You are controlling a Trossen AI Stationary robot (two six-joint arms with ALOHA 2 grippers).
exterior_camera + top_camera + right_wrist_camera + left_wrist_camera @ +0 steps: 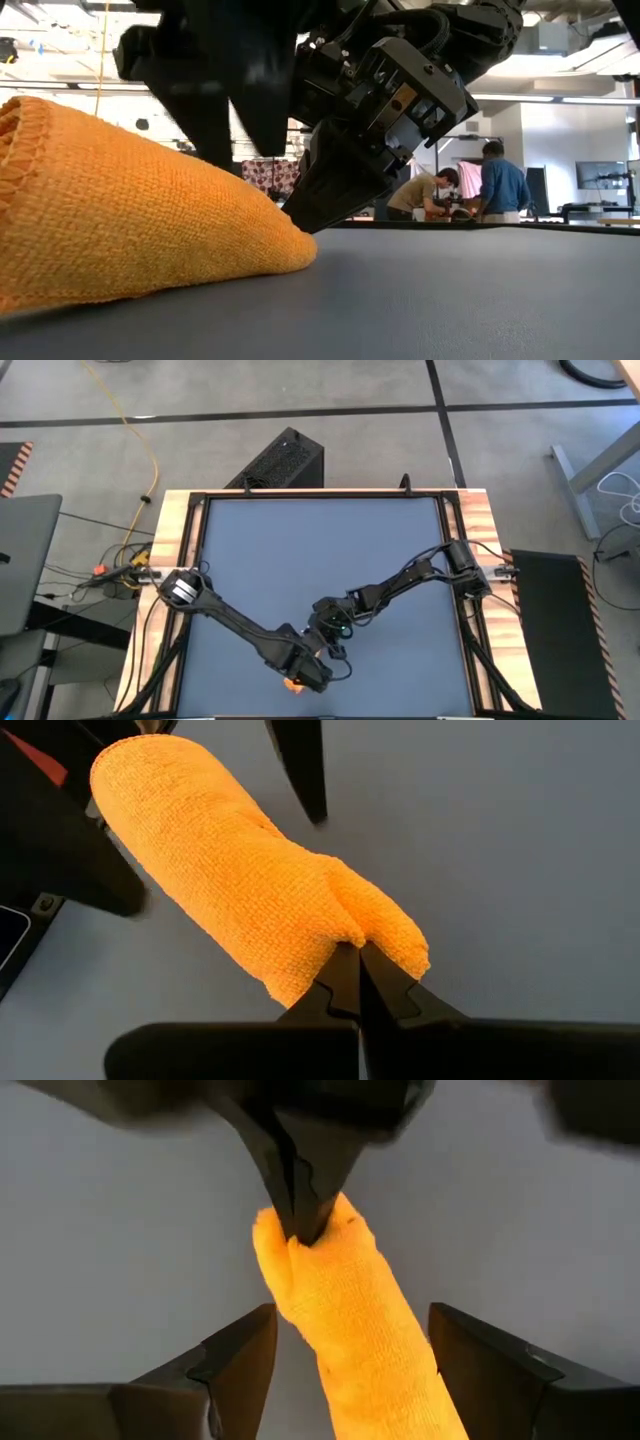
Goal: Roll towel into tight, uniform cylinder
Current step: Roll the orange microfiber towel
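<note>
Yellow-orange terry, a coarse looped weave, makes up the towel (240, 890), which I see rolled into a stubby cylinder, rounded at one end and pinched to a crease at the other. It lies on the matte dark grey table (320, 550) close to the near edge, about midway along it; from above only a sliver of it (292, 683) shows under the left arm.

My right gripper (360, 982) has its slim, wedge-shaped dark fingers pressed together on the pinched end of the roll, so the cloth puckers around their tips. In the left wrist camera those same fingers (298, 1200) bite into the far end of the roll.

My left gripper (345, 1370) stands spread wide, one flat angular finger on each side of the roll with bare table between finger and cloth; it grips nothing.

At table height the towel (130, 210) bulks as a soft hump, its knit ridges plain along the hem.
</note>
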